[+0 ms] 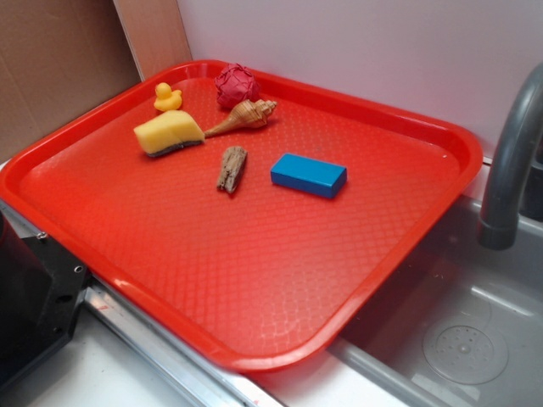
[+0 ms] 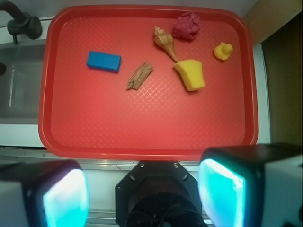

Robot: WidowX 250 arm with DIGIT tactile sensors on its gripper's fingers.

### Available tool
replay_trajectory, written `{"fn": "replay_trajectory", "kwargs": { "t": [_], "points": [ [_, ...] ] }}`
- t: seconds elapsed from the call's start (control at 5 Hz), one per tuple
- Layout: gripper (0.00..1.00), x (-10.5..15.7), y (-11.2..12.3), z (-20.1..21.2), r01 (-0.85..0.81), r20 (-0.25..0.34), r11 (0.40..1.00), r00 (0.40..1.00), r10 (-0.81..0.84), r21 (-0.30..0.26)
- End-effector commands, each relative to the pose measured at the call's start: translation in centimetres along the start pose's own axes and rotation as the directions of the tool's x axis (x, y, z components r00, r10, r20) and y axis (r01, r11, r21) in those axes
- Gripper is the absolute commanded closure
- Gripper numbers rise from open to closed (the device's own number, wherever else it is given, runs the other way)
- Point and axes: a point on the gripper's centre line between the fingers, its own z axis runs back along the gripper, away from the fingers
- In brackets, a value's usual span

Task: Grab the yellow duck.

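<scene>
Nothing grasped yet: the small yellow rubber duck point(image 2: 223, 50) sits upper right, untouched; the fingers point(image 2: 144, 194) gape empty.

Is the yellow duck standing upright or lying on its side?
Upright. In the exterior view the yellow duck sits on its base on the red tray, head on top, behind the sponge.

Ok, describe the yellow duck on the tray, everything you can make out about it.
The yellow duck is a tiny toy, glossy like rubber or plastic, with a round head on a plump body and an orange beak. It sits upright on the red tray, near the corner by the cardboard. Nothing touches it: the yellow sponge lies close beside it and the crumpled red ball further along the rim, both apart. The gripper is open, back beyond the tray's opposite edge.
</scene>
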Motion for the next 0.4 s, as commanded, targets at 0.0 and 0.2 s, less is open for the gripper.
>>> {"fn": "replay_trajectory", "kwargs": {
  "t": [0.0,0.2],
  "points": [
    [0.0,0.0,0.0,0.0,0.0,0.0,1.0,1.0,0.0,0.0],
    [0.0,1.2,2.0,-0.3,-0.196,0.013,0.978,0.98,0.197,-0.07]
  ]
}}
